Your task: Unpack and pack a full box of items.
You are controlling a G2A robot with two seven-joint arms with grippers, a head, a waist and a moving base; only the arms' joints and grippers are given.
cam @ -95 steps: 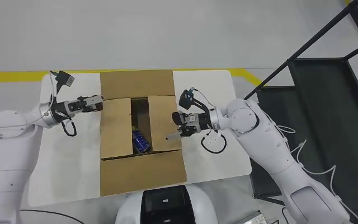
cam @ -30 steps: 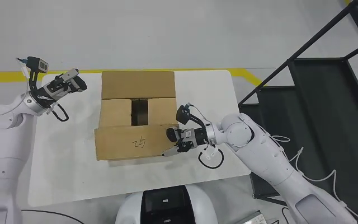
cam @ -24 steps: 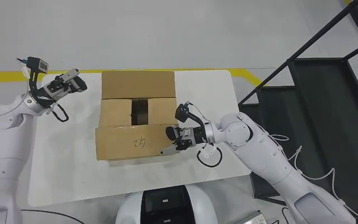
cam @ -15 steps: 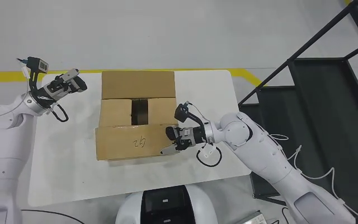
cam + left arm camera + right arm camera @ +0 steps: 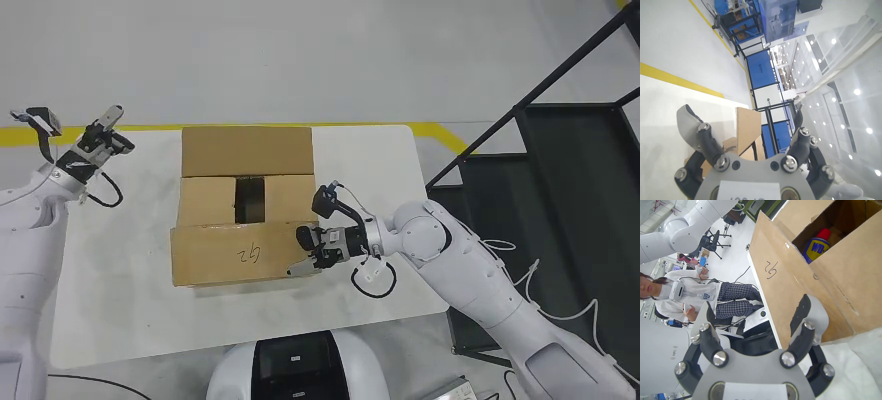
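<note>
A cardboard box stands on the white table. Its far flap lies open. The near flap, marked with handwriting, is raised. Both side flaps are folded in, leaving a dark gap. Through the opening in the right wrist view I see a blue spray can with a red cap inside. My right gripper is open at the near flap's right end, and one of its fingers rests against the cardboard's outer face. My left gripper is open, raised off the table's far left corner and holding nothing.
A black metal stair frame stands close to the table's right side. A yellow floor line runs behind the table. Bare tabletop lies to the left and right of the box.
The near flap, flat outward 3.2 s ago, now stands raised with my right gripper at its right end. My left gripper left the box's left flap and swung away to the far left.
</note>
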